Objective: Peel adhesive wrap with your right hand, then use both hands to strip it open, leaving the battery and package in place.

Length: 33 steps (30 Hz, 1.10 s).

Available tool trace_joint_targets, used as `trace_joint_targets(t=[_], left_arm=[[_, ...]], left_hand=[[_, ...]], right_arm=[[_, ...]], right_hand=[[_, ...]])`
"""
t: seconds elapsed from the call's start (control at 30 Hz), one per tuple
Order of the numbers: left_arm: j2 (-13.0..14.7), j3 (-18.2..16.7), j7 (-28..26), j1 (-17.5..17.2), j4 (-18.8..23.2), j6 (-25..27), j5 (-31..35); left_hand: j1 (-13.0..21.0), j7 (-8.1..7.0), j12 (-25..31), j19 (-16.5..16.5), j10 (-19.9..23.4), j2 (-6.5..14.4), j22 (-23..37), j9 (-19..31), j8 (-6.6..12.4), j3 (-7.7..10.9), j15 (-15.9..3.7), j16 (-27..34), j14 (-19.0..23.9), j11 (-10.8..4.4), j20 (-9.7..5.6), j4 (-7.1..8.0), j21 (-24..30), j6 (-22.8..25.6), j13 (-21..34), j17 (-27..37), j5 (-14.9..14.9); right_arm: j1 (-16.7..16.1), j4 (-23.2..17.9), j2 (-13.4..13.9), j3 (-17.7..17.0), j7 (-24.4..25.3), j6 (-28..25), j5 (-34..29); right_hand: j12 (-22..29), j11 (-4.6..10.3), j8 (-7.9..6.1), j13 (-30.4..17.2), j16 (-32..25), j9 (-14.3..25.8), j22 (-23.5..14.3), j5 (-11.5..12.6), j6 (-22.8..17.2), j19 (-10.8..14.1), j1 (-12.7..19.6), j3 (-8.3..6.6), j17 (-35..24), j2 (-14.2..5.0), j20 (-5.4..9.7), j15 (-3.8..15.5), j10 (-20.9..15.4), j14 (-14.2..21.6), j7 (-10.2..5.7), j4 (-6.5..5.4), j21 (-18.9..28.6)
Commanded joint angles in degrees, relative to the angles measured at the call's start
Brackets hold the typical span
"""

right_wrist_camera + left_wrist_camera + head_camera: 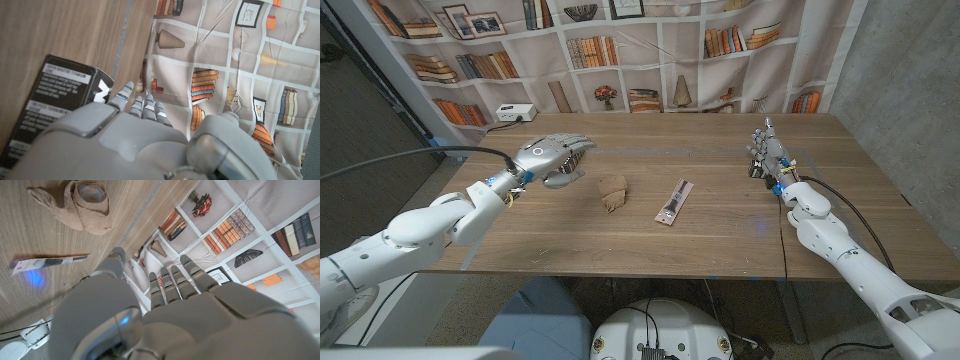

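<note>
Wooden table [720, 225]; bookshelf-print backdrop [650, 50] at 12 o'clock, white power strip [516, 113] at the far-left edge. Left hand [555, 160]: fingers loosely curled, holding nothing. Tan adhesive wrap roll [612, 192] just at its 4 o'clock; battery package [674, 202] at centre. Right hand [768, 152] at 3 o'clock, well apart, fingers together, grip indeterminate

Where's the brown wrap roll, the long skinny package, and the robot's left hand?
brown wrap roll [612, 192], head view, middle of roll
long skinny package [674, 203], head view, middle of card
left hand [555, 158], head view, back of hand
</note>
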<state>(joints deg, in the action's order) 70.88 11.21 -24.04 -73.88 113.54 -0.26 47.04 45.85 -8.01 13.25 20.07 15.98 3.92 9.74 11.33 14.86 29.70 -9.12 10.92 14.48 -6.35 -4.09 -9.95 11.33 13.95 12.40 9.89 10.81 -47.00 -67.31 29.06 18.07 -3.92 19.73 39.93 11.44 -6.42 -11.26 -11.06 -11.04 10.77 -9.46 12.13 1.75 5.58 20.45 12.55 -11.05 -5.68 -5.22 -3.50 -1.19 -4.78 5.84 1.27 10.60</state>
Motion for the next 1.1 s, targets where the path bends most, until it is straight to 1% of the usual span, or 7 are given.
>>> trace_joint_targets(t=[0.03,0.17,0.43,0.6,0.7,0.83,1.1], left_arm=[[1.4,1.0,-1.0,0.5,-0.2,0.6,1.9],[1.8,1.4,-1.0,0.7,0.0,0.9,2.6],[3.0,2.8,-0.6,0.8,1.0,2.4,5.8],[3.4,3.1,-0.8,0.6,1.3,3.4,6.5],[4.0,3.2,-0.7,0.2,1.6,3.9,6.9],[4.5,3.0,-0.9,-0.8,2.0,5.4,7.3],[6.8,0.8,-1.6,-4.5,3.4,8.1,6.4]], left_hand=[[0.8,-0.11,0.4,0.6,0.5,-0.3,0.2,0.3,0.62,-0.01,-0.17,0.3,0.7,0.01,-0.15,-0.1,0.0,0.7,0.2,0.1,-0.1],[1.2,-0.09,0.3,0.6,0.4,-0.6,0.2,0.3,0.69,-0.23,-0.21,0.2,0.6,-0.11,-0.14,-0.22,0.0,0.9,0.2,0.1,-0.2],[4.1,-0.31,-0.3,0.1,-0.2,-0.3,0.2,0.4,0.46,0.04,-0.32,-0.1,0.3,-0.87,0.38,-0.73,-0.2,0.3,0.2,0.1,-0.2],[5.2,-0.54,-0.5,-0.1,-0.5,-0.5,0.2,0.4,0.36,-0.07,-0.46,-0.2,0.0,-0.83,0.29,-0.86,-0.3,0.0,0.1,0.1,-0.4],[6.5,-0.01,-0.7,-0.5,-1.1,-0.2,0.2,0.5,0.07,-0.08,0.11,-0.3,-0.3,-0.58,0.97,-0.72,-0.4,-0.8,0.2,0.1,-0.5],[7.7,0.17,-0.9,-0.8,-1.6,0.2,0.2,0.5,-0.04,-0.08,0.15,-0.4,-0.7,-0.51,1.26,-0.6,-0.5,-1.1,0.3,0.1,-0.5],[9.5,0.49,-1.1,-1.2,-2.4,0.5,0.2,0.6,-0.27,-0.21,0.67,-0.5,-1.5,-0.05,1.55,-0.53,-0.5,-1.6,0.4,0.2,-0.5]], right_arm=[[0.2,0.4,-0.4,0.2,0.5,0.2,-0.2],[0.2,0.5,-0.5,0.2,0.5,0.3,-0.2],[-0.2,0.4,-0.6,0.1,0.7,0.3,0.0],[-0.5,0.2,-0.5,0.0,0.9,0.2,0.0],[-0.6,0.1,-0.4,0.0,1.0,0.2,0.1],[-0.8,-0.3,-0.3,-0.2,1.2,0.0,0.1],[-0.9,-0.2,-0.3,-0.2,1.1,-0.1,0.3]], right_hand=[[0.2,-0.06,-0.03,-0.3,-0.5,0.2,-0.3,0.0,-0.2,0.0,0.3,-0.15,-0.3,-0.04,0.15,0.26,-0.4,0.0,0.1,-0.13,0.2],[0.2,0.0,-0.01,-0.3,-0.5,0.2,-0.3,0.0,-0.1,0.0,0.3,-0.16,-0.3,-0.04,0.09,0.22,-0.4,0.0,0.09,-0.13,0.2],[0.2,0.0,-0.03,-0.3,-0.5,0.2,-0.3,-0.1,-0.1,0.0,0.3,-0.19,-0.3,-0.06,0.11,0.25,-0.4,0.0,0.06,-0.13,0.2],[0.2,0.03,-0.02,-0.3,-0.5,0.2,-0.3,-0.1,-0.1,0.0,0.3,-0.25,-0.3,-0.14,0.08,0.28,-0.3,-0.1,0.03,-0.13,0.2],[0.2,-0.04,-0.02,-0.3,-0.5,0.2,-0.3,0.0,-0.1,-0.1,0.2,-0.28,-0.3,-0.18,0.07,0.22,-0.4,0.0,0.04,-0.13,0.2],[0.2,-0.03,-0.02,-0.3,-0.5,0.2,-0.3,-0.1,-0.1,-0.1,0.2,-0.3,-0.3,-0.21,0.06,0.23,-0.3,0.0,0.03,-0.13,0.2],[0.2,-0.02,-0.03,-0.3,-0.5,0.2,-0.3,-0.1,-0.1,-0.1,0.2,-0.33,-0.3,-0.24,0.09,0.25,-0.4,0.0,0.05,-0.15,0.2]])
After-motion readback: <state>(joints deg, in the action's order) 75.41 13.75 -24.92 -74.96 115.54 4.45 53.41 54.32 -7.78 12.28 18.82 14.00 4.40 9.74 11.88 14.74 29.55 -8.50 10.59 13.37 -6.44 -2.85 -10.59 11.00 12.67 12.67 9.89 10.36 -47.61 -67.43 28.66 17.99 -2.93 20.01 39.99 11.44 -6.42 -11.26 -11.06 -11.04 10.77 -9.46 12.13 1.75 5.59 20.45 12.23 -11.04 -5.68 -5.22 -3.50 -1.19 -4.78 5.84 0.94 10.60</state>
